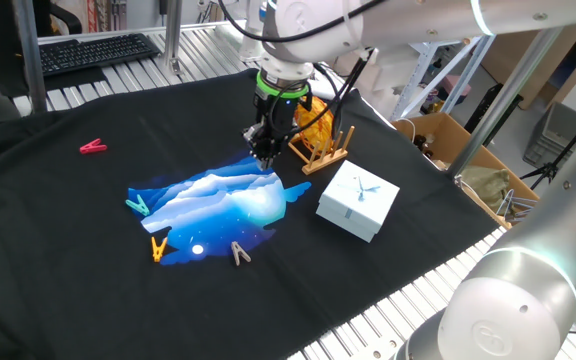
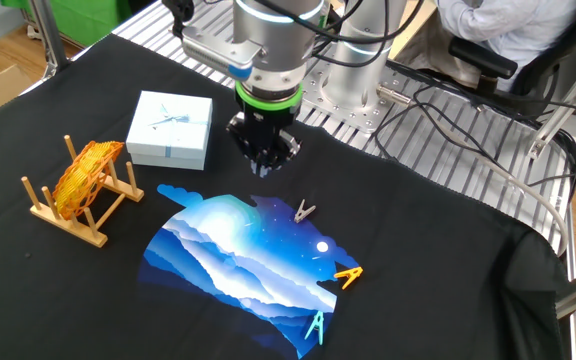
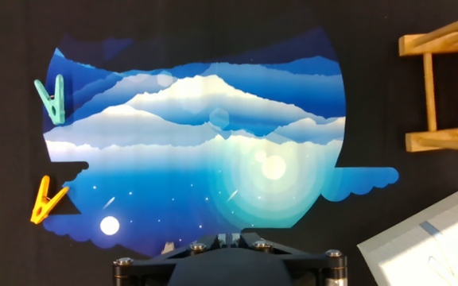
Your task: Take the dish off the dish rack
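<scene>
White box (image 2: 171, 128) sits just beside the dish rack (image 2: 78, 208), clothespins apart.

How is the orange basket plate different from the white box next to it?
The dish is round, while the white box is square. The dish is orange-yellow woven wicker you can see through; the box is solid white with a small bow tied on top. The dish stands on its edge between the pegs of the dish rack, while the box lies flat on the black cloth. Both look similar in width.
</scene>
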You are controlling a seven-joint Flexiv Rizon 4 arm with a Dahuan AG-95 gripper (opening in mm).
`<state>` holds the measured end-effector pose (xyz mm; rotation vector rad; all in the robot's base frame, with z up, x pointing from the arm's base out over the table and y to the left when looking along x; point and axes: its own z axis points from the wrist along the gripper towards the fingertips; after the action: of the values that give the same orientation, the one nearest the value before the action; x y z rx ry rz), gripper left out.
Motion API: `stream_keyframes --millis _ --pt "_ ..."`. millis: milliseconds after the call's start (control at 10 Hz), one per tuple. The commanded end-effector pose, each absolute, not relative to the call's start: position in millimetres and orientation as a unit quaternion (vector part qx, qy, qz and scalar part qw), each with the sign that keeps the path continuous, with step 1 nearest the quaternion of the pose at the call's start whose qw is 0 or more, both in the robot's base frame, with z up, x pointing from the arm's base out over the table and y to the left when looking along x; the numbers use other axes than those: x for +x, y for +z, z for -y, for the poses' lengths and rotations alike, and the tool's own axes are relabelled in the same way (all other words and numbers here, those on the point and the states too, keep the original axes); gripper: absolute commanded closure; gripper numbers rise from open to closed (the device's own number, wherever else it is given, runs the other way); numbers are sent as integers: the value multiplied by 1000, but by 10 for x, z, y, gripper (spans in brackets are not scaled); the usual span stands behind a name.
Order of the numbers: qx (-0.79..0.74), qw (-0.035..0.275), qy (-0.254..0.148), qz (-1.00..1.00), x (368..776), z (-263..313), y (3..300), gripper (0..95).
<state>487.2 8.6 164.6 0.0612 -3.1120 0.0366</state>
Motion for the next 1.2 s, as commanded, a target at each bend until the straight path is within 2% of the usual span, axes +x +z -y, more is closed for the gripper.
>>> stream_keyframes --millis 100,400,700,1200 --pt "26 11 27 999 4857 -82 1646 950" --pt "25 8 34 999 4859 -72 1650 950" --pt "32 1 65 997 4874 -38 1668 950" --pt "29 -6 90 995 5113 114 1782 950"
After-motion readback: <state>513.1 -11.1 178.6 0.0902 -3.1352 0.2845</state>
